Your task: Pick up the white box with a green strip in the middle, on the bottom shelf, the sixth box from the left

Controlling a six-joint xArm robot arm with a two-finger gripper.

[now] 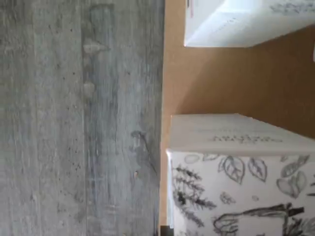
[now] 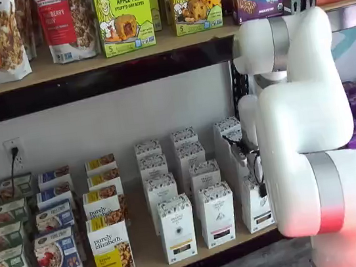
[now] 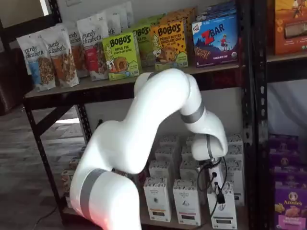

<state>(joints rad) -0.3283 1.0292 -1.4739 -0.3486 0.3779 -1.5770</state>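
Shelf views both show grasp made, lift not begun; left to right on bottom shelf (image 2: 149,260): white cartons (image 2: 177,230) in three columns, four in left, four in middle, right column partly hidden by one arm (image 2: 313,154); white box (image 2: 258,210) stands upright at front of right column, base on board; fingers (image 3: 219,195) partly open, seemingly clamped on its top; left to do: raise, withdraw.

Two frontal shelf views; downward wrist
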